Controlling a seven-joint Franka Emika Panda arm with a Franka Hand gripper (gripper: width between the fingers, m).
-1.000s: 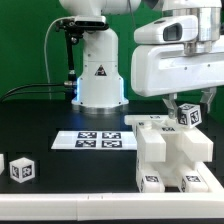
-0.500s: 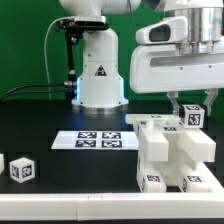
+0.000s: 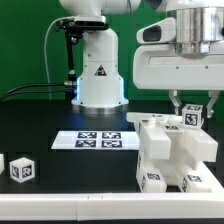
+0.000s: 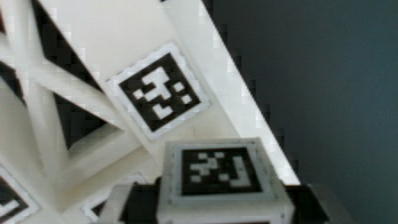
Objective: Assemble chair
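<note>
My gripper (image 3: 190,108) is shut on a small white tagged block (image 3: 191,116) and holds it on the back right of the chair (image 3: 168,150), a stepped white block of joined parts with tags on its front feet. In the wrist view the held block (image 4: 217,168) sits between my dark fingers (image 4: 146,202), with the chair's white bars and a large tag (image 4: 160,92) close behind it. A loose white tagged cube (image 3: 20,168) lies on the black table at the exterior view's left.
The marker board (image 3: 100,140) lies flat on the table in front of the white robot base (image 3: 98,75). A black cable (image 3: 30,92) runs along the table at the exterior view's left.
The gripper has shifted slightly toward the exterior view's right with the block still in it. The chair has shifted slightly too; the loose cube has not moved.
</note>
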